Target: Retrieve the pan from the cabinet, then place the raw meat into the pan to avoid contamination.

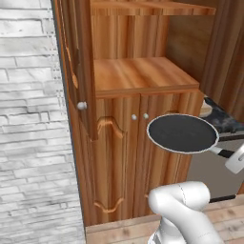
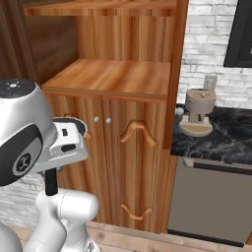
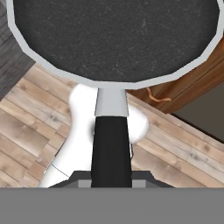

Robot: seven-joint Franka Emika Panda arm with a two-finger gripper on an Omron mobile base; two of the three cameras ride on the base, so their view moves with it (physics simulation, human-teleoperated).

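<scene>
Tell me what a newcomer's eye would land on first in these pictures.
First, the black pan, held in mid-air in front of the cabinet's closed lower doors, its handle running off toward the right edge of the left base view. Next, the open upper shelf of reddish wood. Then the beige coffee machine on the dark counter right of the cabinet.

- We see even, bright, shadowless rendered light.
- We find no glare on the pan (image 3: 113,35).
- Textures look coarse and slightly soft, edges jagged; we see no edge distortion.
</scene>
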